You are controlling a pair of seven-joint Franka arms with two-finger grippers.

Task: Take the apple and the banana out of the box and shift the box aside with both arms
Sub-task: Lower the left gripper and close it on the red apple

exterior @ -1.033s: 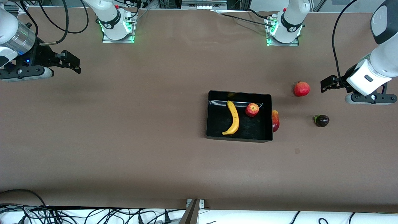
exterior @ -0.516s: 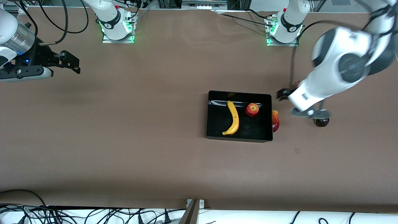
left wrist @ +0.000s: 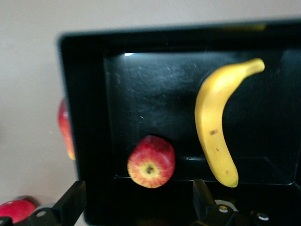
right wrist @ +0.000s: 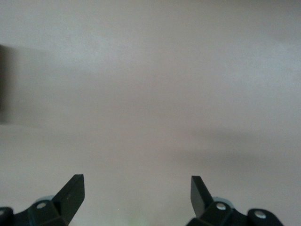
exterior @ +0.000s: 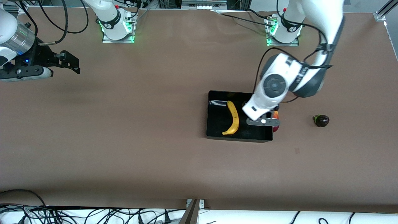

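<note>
glossy black bin point(exterior: 211, 124), curved yellow banana point(exterior: 233, 118)

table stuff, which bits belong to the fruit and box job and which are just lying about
Job:
box
banana
apple
left gripper, open over the box
right gripper, open, waiting

Lying about:
mango
pomegranate
dark purple fruit
cables off the table's edge
</note>
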